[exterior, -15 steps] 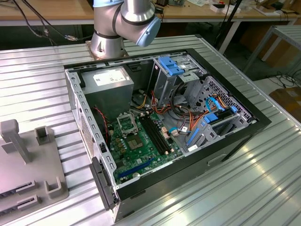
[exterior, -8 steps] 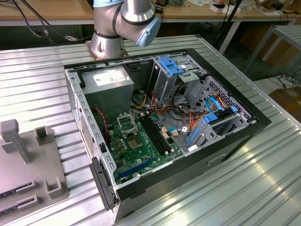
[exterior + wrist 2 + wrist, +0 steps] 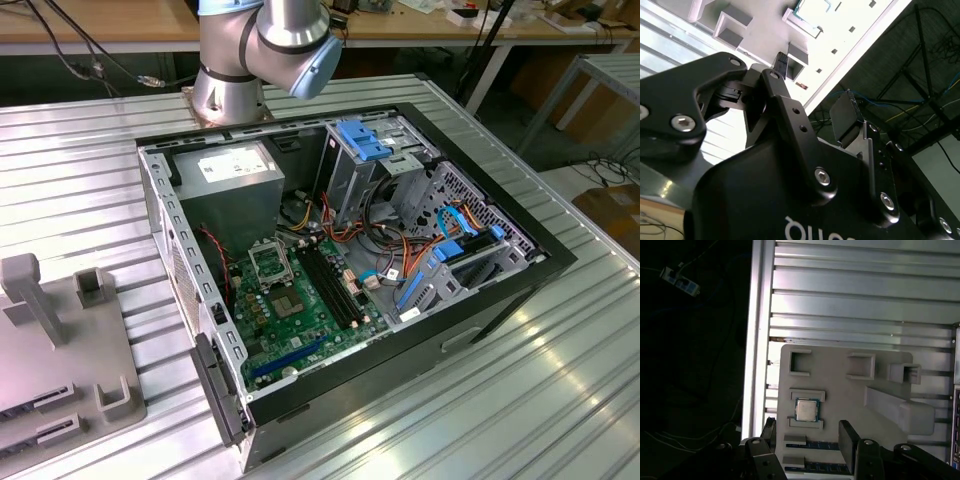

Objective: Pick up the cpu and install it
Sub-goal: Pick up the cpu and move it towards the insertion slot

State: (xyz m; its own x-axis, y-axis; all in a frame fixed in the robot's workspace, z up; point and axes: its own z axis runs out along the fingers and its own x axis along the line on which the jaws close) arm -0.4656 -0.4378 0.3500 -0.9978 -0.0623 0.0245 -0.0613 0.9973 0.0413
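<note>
**Open gripper over one cpu in its tray**

Exterior view: one arm point(image 3: 270, 40) stands at the top centre of the frame on a ribbed metal table point(image 3: 520, 400). One open case point(image 3: 470, 330) fills the middle. Inside it lies one green board point(image 3: 300, 320), with one black square socket point(image 3: 270, 262) on the board's upper part. One grey tray point(image 3: 70, 340) sits at the exterior view's lower left. It carries one tall post point(image 3: 30, 295) and two small U-shaped blocks point(image 3: 90, 285).

First wrist view: the gripper point(image 3: 808, 423) has two black fingers point(image 3: 847, 437) spread wide, with nothing between them. One cpu point(image 3: 806, 410) lies flat in a tray pocket with its silver face up, between two raised lips point(image 3: 807, 395). It is just beyond the fingertips, in line with the gap, and untouched. Three U-shaped blocks and one long wedge point(image 3: 895, 407) also stand on the tray. Two long dark strips point(image 3: 820, 445) lie in slots near the fingers.

Second wrist view: the gripper's black body is close to the camera, and its two fingers stand apart. Beyond them on the pale tray, the cpu shows as one bright square with a greenish edge.
</note>
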